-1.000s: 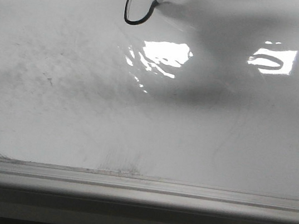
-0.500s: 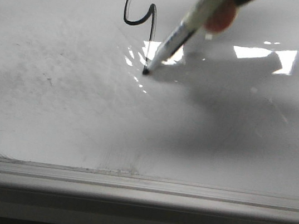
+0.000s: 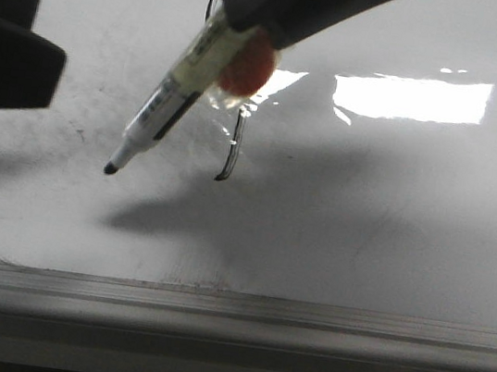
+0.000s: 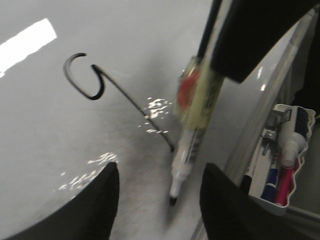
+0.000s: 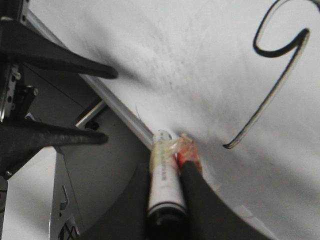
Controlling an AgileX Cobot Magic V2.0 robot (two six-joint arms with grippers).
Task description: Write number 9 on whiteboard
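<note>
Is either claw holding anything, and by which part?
The right claw grips a marker by its upper barrel, tip free. The left claw is open and holds nothing.

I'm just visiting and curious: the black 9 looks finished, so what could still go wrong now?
The uncapped white marker with a black tip, clamped in the right gripper, hovers near the glossy whiteboard; a dip might leave a stray mark. The hand-drawn black number 9 may still be wet, so anything brushing it might smear it. The open left gripper sits close to the marker and might bump it.
</note>
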